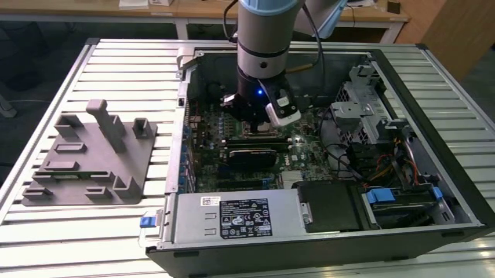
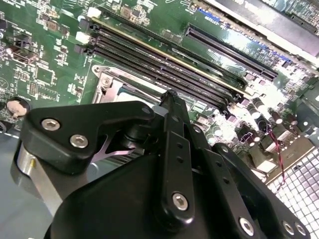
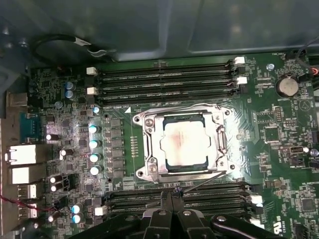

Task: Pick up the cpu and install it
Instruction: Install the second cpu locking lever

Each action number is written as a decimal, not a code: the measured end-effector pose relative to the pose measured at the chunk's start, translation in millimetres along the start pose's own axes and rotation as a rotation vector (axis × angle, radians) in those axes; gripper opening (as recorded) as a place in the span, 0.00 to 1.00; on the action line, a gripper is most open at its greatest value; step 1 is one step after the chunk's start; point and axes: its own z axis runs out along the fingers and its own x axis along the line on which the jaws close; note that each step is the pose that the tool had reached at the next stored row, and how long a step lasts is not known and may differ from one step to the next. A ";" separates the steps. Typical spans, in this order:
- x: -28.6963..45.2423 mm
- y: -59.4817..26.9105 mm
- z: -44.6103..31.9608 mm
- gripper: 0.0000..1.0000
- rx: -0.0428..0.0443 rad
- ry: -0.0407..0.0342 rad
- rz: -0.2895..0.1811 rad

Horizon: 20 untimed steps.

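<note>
Tool (image 3: 172,219) nearest, fingers drawn together with nothing between them, hovers just beside the socket (image 3: 183,142) where the cpu (image 3: 183,143) already sits mid-motherboard (image 3: 269,129); install step appears unfinished, next likely calls for a move lower.

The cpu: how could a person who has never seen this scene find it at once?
Look inside the open computer case, at the green motherboard on its floor. Near the board's middle, between two banks of long black memory slots, lies a silver metal socket frame. The cpu is the flat square with a pale silver top inside that frame, the only plain metal plate among dark slots and small parts.
</note>
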 end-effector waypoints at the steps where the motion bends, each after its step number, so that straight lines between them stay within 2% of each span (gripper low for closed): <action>1: 1.2 -0.2 0.5 0.11 0.0000 0.0000 0.000; 7: 9.1 -1.0 2.9 0.11 -0.0002 0.0000 0.000; 11: 10.4 -1.7 5.9 0.11 -0.0036 0.0004 0.000; 20: 12.1 -5.5 12.1 0.11 -0.0357 0.0030 0.000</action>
